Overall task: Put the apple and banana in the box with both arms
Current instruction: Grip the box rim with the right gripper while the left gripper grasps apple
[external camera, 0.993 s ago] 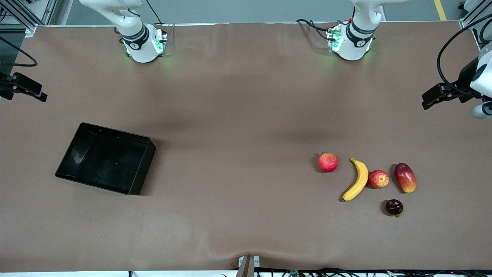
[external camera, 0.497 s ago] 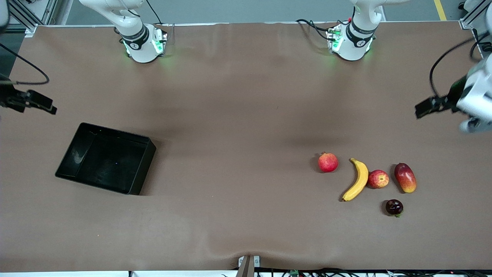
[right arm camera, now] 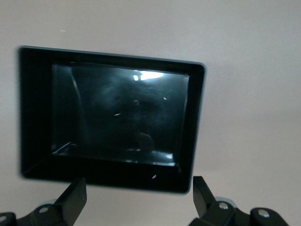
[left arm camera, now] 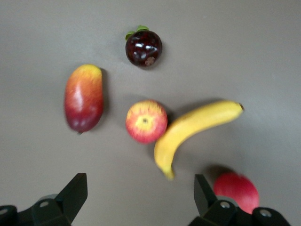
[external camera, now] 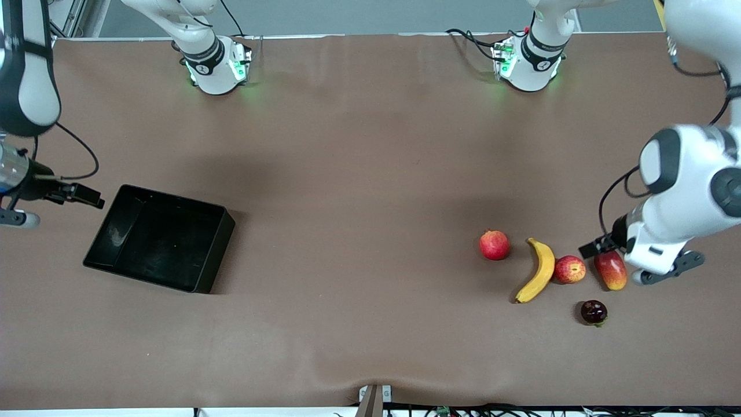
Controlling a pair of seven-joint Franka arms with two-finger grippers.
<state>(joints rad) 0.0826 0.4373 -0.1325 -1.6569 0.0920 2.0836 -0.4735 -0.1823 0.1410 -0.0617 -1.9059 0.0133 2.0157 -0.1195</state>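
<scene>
Since the earlier frames both arms have swung inward from the tabletop's ends. The left arm, formerly at the edge of the front view, now bends at a large elbow over the left arm's end of the tabletop [external camera: 359, 174], and its left claw [external camera: 591, 249] hangs over the mango [external camera: 611, 271]. The right arm has lowered; its right claw [external camera: 87, 195] now sits just off the box [external camera: 211, 255] rim, at the right arm's end.

Left claw: released, fingers [left arm camera: 75, 190] spread wide in the left wrist view, nothing between them, pointed downward over the fruit cluster.

Right claw: released, fingers [right arm camera: 76, 194] wide apart in the right wrist view, nothing held, aimed down with the box below it.

Fruit has not shifted. The banana [external camera: 538, 271] lies on the tabletop toward the left arm's end, its convex side toward the apple [external camera: 569, 269]. The apple rests just beside the banana, touching or nearly so, between the banana and the mango. The pinkish-red round fruit [external camera: 494, 244] stands apart from the banana, toward the right arm's end. The dark purple fruit [external camera: 593, 311] lies nearer the front camera than the apple.

The box sits unmoved, angled on the tabletop, with no fruit inside; its glossy floor shows a light reflection.
</scene>
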